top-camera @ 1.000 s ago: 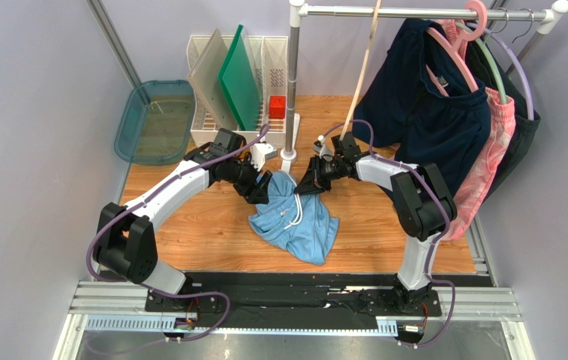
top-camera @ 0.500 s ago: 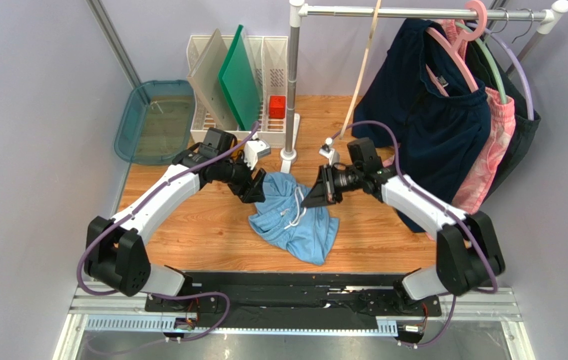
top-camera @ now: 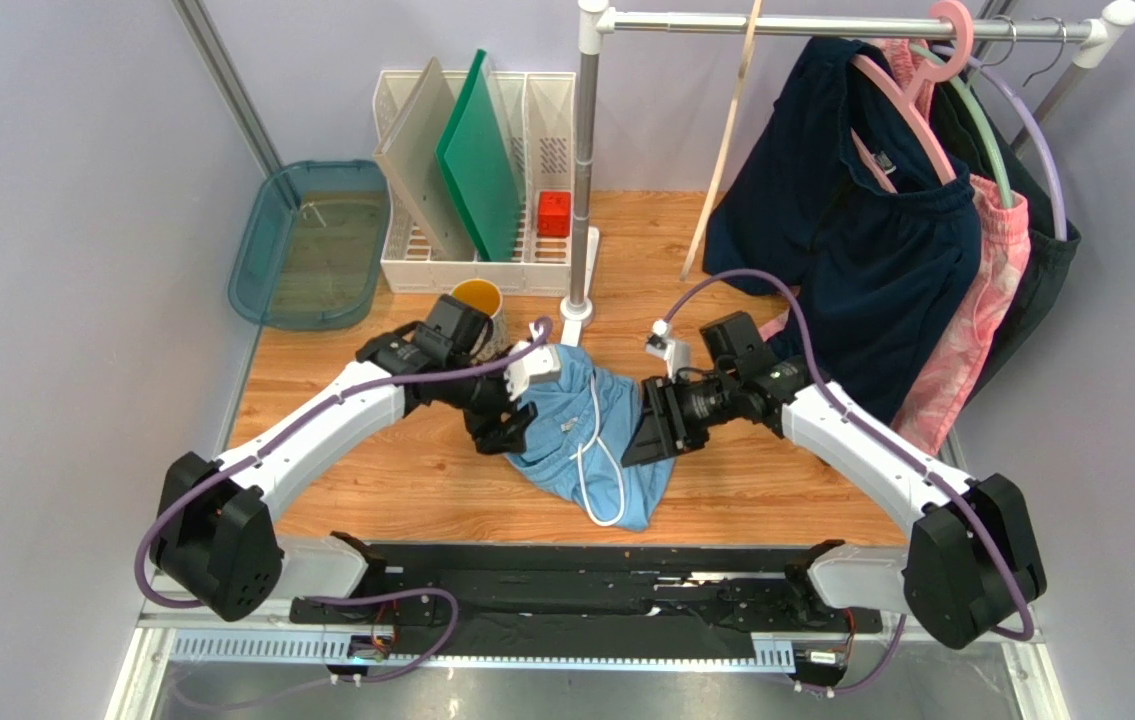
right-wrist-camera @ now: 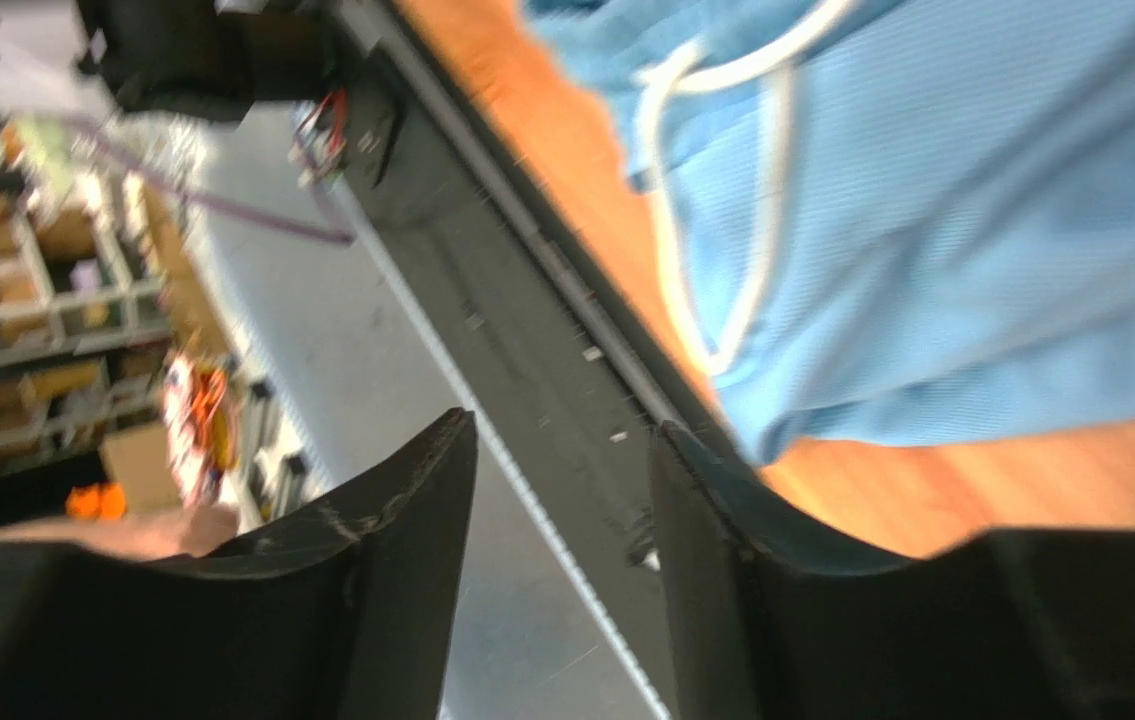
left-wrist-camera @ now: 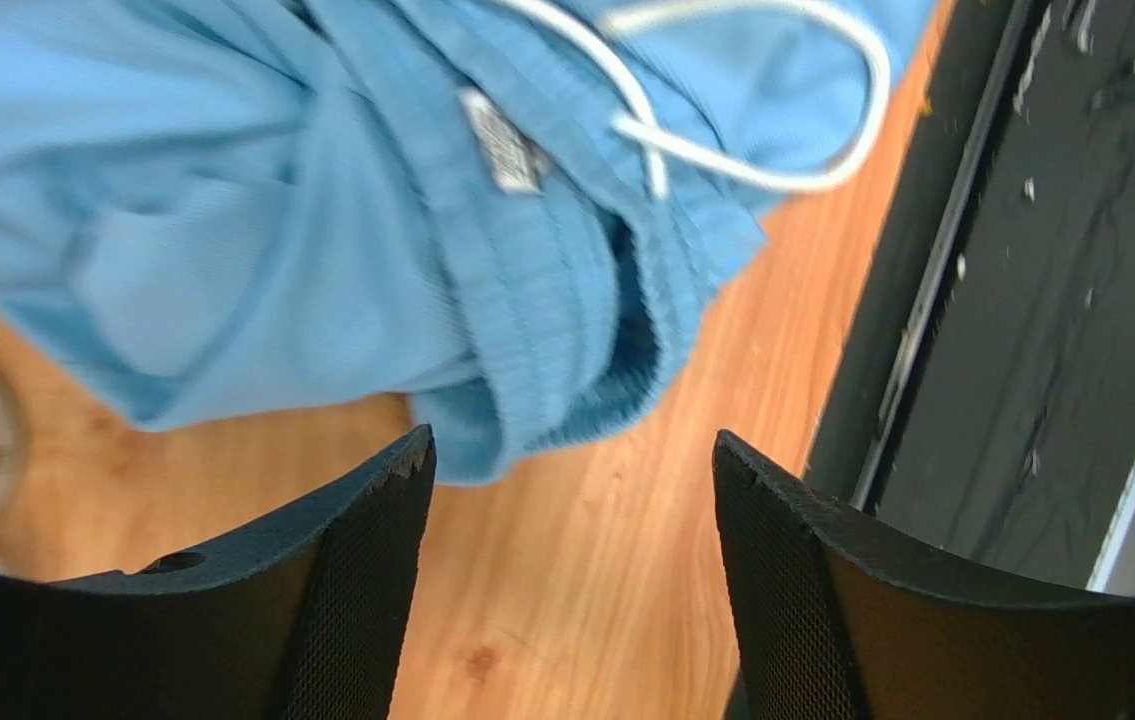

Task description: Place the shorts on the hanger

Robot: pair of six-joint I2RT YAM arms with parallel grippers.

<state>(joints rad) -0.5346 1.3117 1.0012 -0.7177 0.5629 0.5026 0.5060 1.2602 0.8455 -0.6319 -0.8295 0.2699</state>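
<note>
Both of your tools are held above the shorts [top-camera: 596,435], and neither has hold of anything. The shorts lie crumpled on the wooden table [top-camera: 378,473], near the middle and just in front of the rack's upright pole [top-camera: 584,165], with the white drawstring [top-camera: 599,465] looped across the top and trailing toward the near edge.

Your left gripper [top-camera: 516,435] is at the left edge of the fabric. From its wrist camera you can see its fingers [left-wrist-camera: 355,585] spread wide with only bare wood between them; a folded edge of the blue cloth lies just past the tips.

Your right gripper [top-camera: 648,443] is at the right edge of the shorts, pointing toward the near left. Its fingers [right-wrist-camera: 746,578] are parted too, and through the gap you see the black base rail [right-wrist-camera: 558,345] at the table's near edge, not fabric. The cloth lies off to one side of the fingers in that blurred view.

The hanger [top-camera: 723,143] is well apart from the shorts: it hangs from the rail [top-camera: 829,23] at the far side, slanting down toward the table. Right of it on the same rail hang a dark navy garment [top-camera: 844,225] on a pink hanger [top-camera: 904,105] and a pink patterned garment [top-camera: 979,323]. At the far left stand a white dish rack [top-camera: 528,270] holding a green board [top-camera: 476,158], a yellow cup [top-camera: 476,296] and a teal tray [top-camera: 310,240].
</note>
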